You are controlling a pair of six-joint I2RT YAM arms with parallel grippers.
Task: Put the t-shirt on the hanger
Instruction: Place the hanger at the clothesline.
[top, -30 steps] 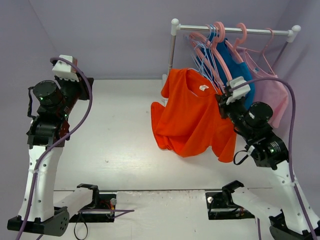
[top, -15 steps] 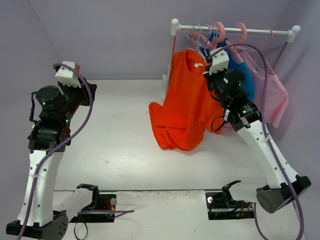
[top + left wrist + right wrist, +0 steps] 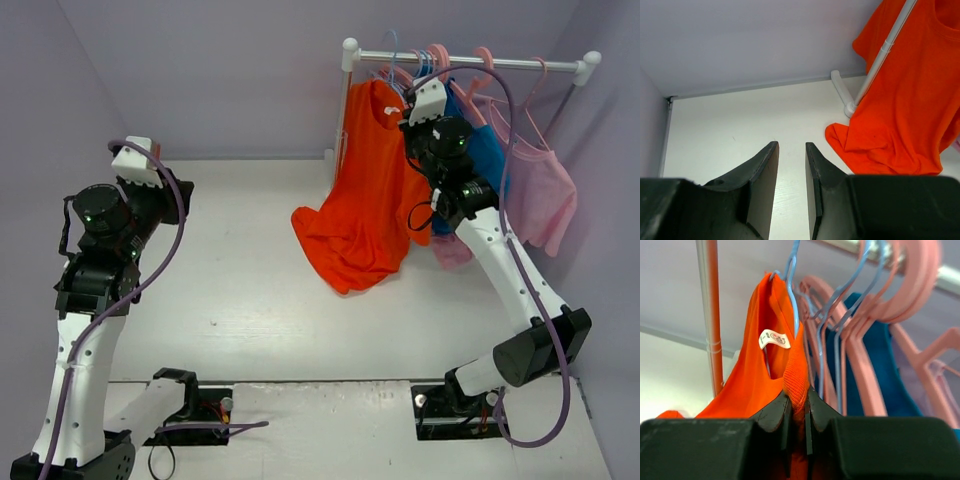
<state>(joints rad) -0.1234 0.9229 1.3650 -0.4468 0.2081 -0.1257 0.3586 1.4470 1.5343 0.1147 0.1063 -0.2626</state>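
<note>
In the top view the left arm stands at about 9 o'clock on the white tabletop (image 3: pixel 230 260). Its wrist camera shows the left tool (image 3: pixel 791 146) with its two dark jaws part-way open, a narrow gap between them and nothing held, hanging above bare surface. Farther in, toward 1 o'clock, the lower part of the orange-red t-shirt (image 3: pixel 365 200) lies crumpled on the tabletop, while the rest of the cloth rises steeply toward the rack. The right arm reaches up from its base at 5 o'clock to the top of that cloth. The right tool (image 3: pixel 797 399) is closed on the ribbed collar of the t-shirt, with the orange rib pinched between the jaws. Just above the grip, the small white label (image 3: pixel 775 339) shows inside the neck. The thin light-blue hanger (image 3: pixel 792 300) runs down from its hook into the neck opening beside the label, at the left end of the rail (image 3: pixel 510 63) and close to the upright post (image 3: pixel 880 55). Whether both shoulders sit on the hanger cannot be told. At 3 o'clock from the t-shirt, more light-blue and thicker pink hangers (image 3: pixel 440 58) crowd the rail. Past them hang a blue shirt (image 3: pixel 487 145) and a pale pink top (image 3: pixel 545 190), with the lilac wall behind.
</note>
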